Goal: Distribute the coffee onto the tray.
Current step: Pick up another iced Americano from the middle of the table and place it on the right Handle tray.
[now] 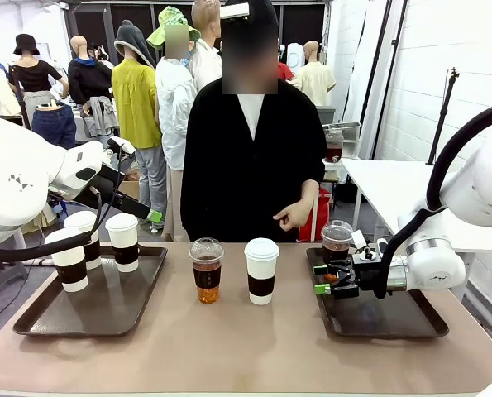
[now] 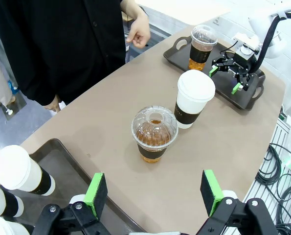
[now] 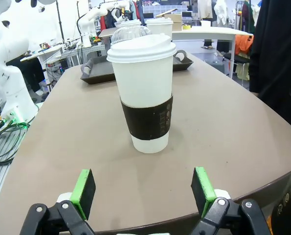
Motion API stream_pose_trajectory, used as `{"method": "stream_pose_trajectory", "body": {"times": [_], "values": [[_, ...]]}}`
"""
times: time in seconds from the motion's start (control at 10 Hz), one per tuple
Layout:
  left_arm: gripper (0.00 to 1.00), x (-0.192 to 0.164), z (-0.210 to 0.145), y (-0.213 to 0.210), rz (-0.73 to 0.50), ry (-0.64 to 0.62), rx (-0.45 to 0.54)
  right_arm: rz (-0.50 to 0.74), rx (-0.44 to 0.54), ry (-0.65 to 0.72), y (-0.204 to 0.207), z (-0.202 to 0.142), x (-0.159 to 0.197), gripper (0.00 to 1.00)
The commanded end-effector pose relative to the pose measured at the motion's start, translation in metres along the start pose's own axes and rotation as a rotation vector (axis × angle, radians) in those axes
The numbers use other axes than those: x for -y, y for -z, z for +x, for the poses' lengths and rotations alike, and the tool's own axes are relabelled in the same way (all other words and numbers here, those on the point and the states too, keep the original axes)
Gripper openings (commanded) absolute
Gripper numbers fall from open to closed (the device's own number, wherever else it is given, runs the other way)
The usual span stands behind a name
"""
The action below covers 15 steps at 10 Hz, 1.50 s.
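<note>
The step in hand looked to be the right hand's [image 1: 322,281] fetch of the white paper cup [image 1: 261,271]. That cup stood in the middle of the counter [image 1: 254,351], between the two trays and just beside the clear cup [image 1: 206,270] of brown drink. To do it well, the hand would best go in level and low and close on the dark sleeve rather than the lid. It should squeeze gently, since a paper wall gives and a full cup slops. Coming from the right would keep it off the clear cup on the other side. A straight lift before the carry back should clear the rim of the right tray [image 1: 394,318]. A bare spot there, apart from the second clear cup [image 1: 336,241] at the tray's far left corner, seemed the safe place to set down.

The right hand lay horizontal over the left edge of the right tray, fingers spread wide and empty. It aimed squarely at the cup, which its wrist view showed upright and centred between the green pads. The left hand [image 2: 154,192] hung raised over the inner end of the left tray [image 1: 121,310], tilted down toward the counter's middle, also wide and empty. Three white cups [image 1: 122,241] stood on that tray.
</note>
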<state>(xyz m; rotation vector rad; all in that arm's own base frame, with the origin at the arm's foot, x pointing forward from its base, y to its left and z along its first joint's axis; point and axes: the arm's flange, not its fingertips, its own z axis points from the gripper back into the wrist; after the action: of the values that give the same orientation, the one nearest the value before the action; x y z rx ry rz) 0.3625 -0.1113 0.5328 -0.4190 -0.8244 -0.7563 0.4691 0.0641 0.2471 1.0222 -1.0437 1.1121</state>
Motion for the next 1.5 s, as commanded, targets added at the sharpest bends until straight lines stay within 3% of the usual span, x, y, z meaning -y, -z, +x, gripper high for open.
{"method": "stream_pose_trajectory", "body": {"times": [0.0, 1.4], "values": [[1.00, -0.0011, -0.0009, -0.0001, -0.005, -0.004, -0.002, 0.000, -0.001, 0.002, 0.0006, -0.0007, -0.0013, 1.00], [1.00, -0.0011, -0.0009, -0.0001, -0.005, -0.004, -0.002, 0.000, -0.001, 0.002, 0.0006, -0.0007, -0.0013, 1.00]]}}
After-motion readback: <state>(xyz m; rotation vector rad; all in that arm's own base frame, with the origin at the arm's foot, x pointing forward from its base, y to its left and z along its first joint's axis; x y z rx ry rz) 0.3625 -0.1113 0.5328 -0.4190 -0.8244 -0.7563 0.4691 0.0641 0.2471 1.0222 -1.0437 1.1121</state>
